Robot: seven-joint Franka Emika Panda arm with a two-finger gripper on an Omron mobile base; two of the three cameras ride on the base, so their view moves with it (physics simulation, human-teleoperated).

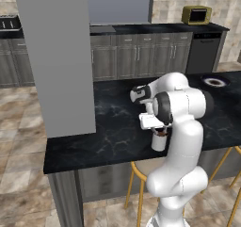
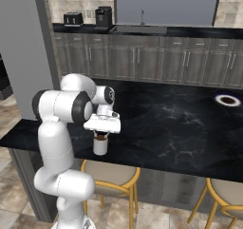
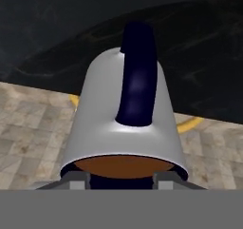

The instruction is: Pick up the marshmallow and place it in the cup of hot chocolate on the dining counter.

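Right under the hand sits the cup of hot chocolate (image 3: 124, 123), brown liquid showing at its rim in the hand view, with a dark blue curved piece lying against its white side. Gripper (image 2: 100, 134) is directly over the cup mouth, down at the rim, near the front edge of the dining counter (image 2: 180, 128). Finger spread? Apart: they show below the white hand in both base views, and the marshmallow cannot be made out. From the left base view, the cup (image 1: 159, 140) stands upright just inside that front edge, above a yellow-framed stool (image 1: 137, 174). Far along the counter toward its right end, well apart, lies the blue-rimmed plate (image 2: 227, 100). Beyond, a yellow appliance (image 1: 196, 14) tops the cabinets.
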